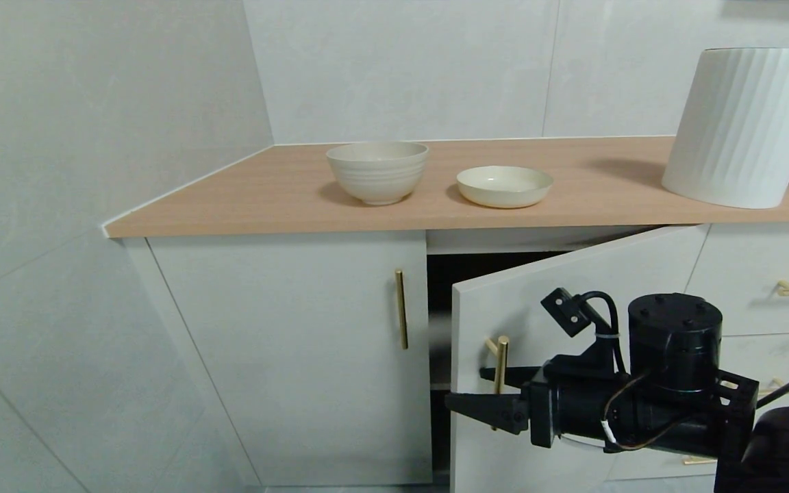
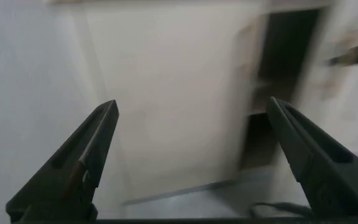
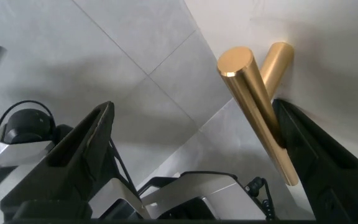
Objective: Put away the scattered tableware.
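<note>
Barely begun, by the look of it: 2 pieces of cream tableware sit on the wooden counter (image 1: 230, 205), and nothing has been put away yet. A deep ribbed bowl (image 1: 377, 171) stands just beside a shallow dish (image 1: 504, 185), with a tall white ribbed container (image 1: 744, 123) well apart at the right end. Below them, the right cabinet door (image 1: 572, 274) is swung partly out, showing a dark interior; the left door (image 1: 285, 342) is closed. Both pieces remain to be moved, probably into that cabinet.

The right gripper (image 1: 466, 387) reaches in level at the open door's brass handle (image 1: 501, 356). Its fingers are spread wide, with the handle between them, close to 1 finger and not clamped. The left gripper (image 2: 191, 104) is also wide apart and holds nothing; its view is blurred, but it seems to face the cabinet front.
</note>
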`<state>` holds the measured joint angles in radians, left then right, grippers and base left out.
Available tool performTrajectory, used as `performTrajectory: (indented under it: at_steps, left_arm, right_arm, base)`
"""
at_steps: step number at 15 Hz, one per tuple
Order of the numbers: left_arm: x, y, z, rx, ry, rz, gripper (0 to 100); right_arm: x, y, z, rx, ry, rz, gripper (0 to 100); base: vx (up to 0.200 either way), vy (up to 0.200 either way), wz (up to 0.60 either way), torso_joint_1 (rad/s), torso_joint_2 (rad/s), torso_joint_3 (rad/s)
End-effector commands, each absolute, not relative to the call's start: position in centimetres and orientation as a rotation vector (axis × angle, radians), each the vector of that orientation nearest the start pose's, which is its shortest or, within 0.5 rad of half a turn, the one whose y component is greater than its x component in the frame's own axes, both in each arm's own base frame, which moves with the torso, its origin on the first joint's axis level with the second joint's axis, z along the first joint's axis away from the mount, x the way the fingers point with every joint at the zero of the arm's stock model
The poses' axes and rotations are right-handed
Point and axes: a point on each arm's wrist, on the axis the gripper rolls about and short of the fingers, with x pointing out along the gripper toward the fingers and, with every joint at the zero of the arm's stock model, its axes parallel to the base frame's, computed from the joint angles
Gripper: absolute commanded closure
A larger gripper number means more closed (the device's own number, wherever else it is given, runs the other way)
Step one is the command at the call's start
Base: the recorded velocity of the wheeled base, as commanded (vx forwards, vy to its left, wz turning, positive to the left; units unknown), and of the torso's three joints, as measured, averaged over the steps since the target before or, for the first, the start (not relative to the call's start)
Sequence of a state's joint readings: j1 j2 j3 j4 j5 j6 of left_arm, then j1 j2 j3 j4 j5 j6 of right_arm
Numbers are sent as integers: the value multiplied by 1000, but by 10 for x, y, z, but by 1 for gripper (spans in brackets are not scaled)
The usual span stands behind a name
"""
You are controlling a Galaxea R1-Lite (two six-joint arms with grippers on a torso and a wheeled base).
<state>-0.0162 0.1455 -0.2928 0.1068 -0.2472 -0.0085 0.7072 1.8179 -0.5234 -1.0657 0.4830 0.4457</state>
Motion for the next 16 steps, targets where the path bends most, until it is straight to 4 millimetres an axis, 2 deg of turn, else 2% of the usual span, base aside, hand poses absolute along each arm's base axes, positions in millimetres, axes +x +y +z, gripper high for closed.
performTrajectory:
  at_steps: [1, 3, 4, 5, 6, 7, 8, 9, 10, 12, 13, 16]
  left_arm:
    - [17, -11, 233, -46, 116, -491, 0]
    - [67, -15, 245, -90, 243, -629, 0]
    - [94, -19, 242, -112, 301, -686, 0]
    - [111, -23, 238, -134, 336, -706, 0]
    - [144, -34, 232, -203, 383, -744, 0]
    - [160, -40, 229, -242, 393, -761, 0]
    - [196, -59, 219, -333, 412, -801, 0]
    - [214, -73, 208, -372, 427, -806, 0]
    - [227, -85, 191, -392, 442, -789, 0]
    - [233, -94, 163, -394, 466, -805, 0]
    - [244, -107, 127, -383, 481, -819, 0]
    - [255, -122, 100, -366, 377, -780, 0]
  right_arm:
    - [213, 196, 123, 363, 491, 1110, 0]
    - [212, 195, 123, 362, 491, 1111, 0]
    - [211, 195, 124, 361, 489, 1113, 0]
    - [211, 195, 124, 361, 490, 1114, 0]
    - [210, 196, 123, 359, 493, 1116, 0]
    - [209, 196, 123, 358, 493, 1119, 0]
    - [207, 197, 123, 356, 497, 1126, 0]
    - [207, 197, 123, 356, 498, 1126, 0]
    - [207, 197, 123, 356, 498, 1126, 0]
    - [206, 196, 125, 357, 490, 1128, 0]
    - [206, 196, 124, 356, 495, 1127, 0]
    - [206, 196, 121, 355, 505, 1124, 0]
  base:
    - [0, 0, 0, 0, 0, 0]
    - [0, 0, 0, 0, 0, 0]
    - [0, 0, 0, 0, 0, 0]
    - [0, 0, 0, 0, 0, 0]
    - [0, 0, 0, 0, 0, 0]
    - [0, 0, 0, 0, 0, 0]
    - [0, 0, 0, 0, 0, 0]
    - [0, 0, 0, 0, 0, 0]
    - [0, 0, 0, 0, 0, 0]
    - [0, 0, 0, 0, 0, 0]
    - [0, 0, 0, 0, 0, 0]
    - [0, 0, 0, 0, 0, 0]
